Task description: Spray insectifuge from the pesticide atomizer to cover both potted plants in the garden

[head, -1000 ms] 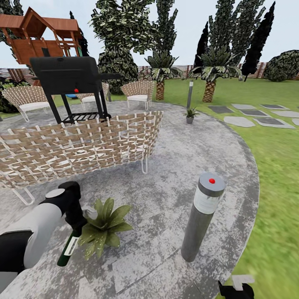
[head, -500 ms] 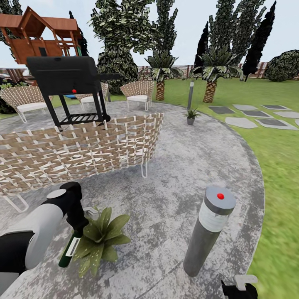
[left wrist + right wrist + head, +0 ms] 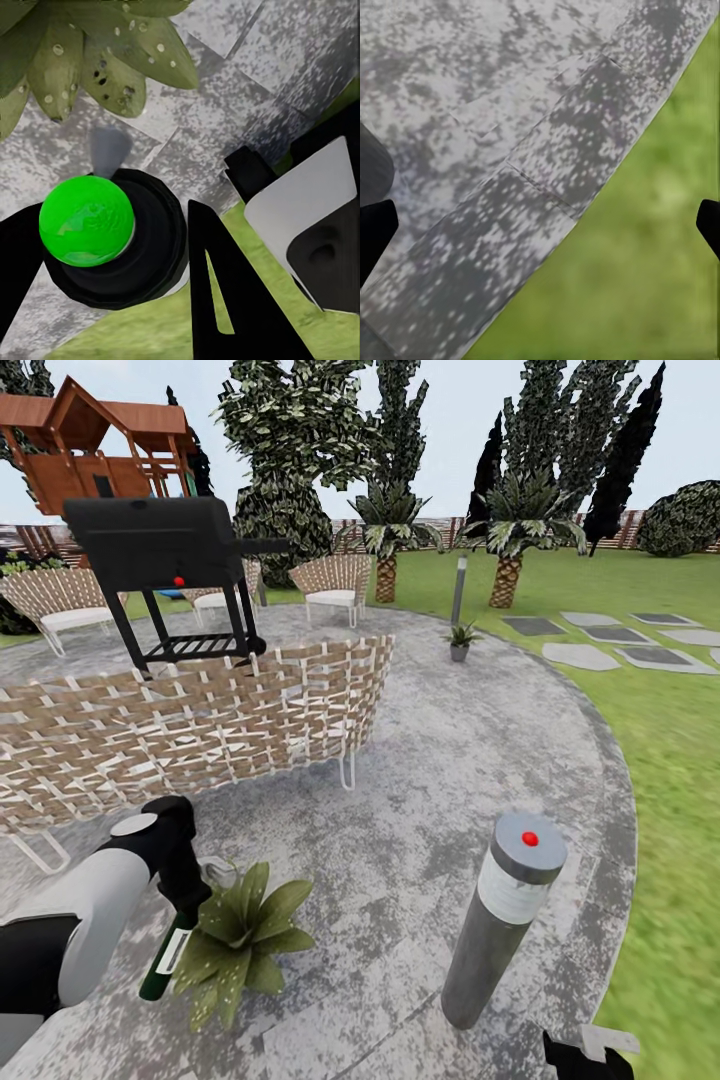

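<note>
Our left hand (image 3: 178,905) grips the atomizer (image 3: 165,957), its nozzle beside the near plant (image 3: 235,940), whose leaves carry droplets. The far plant (image 3: 460,637) across the patio (image 3: 420,780) looks unsprayed. Our right hand (image 3: 590,1055) hangs wide, empty.

Residential back garden, simulator render. Round grey stone patio (image 3: 450,760) bordered by green lawn (image 3: 670,760). Wicker chairs (image 3: 330,582) and a larger woven seat (image 3: 190,730) on the paving; black barbecue grill (image 3: 160,550) beside them. Wooden playhouse (image 3: 90,440) and slat fence (image 3: 440,528) at the far edge. Palms (image 3: 505,540), tall trees (image 3: 290,440), stepping stones (image 3: 620,635), grey bollard lights (image 3: 500,915), small potted plants (image 3: 235,940).
</note>
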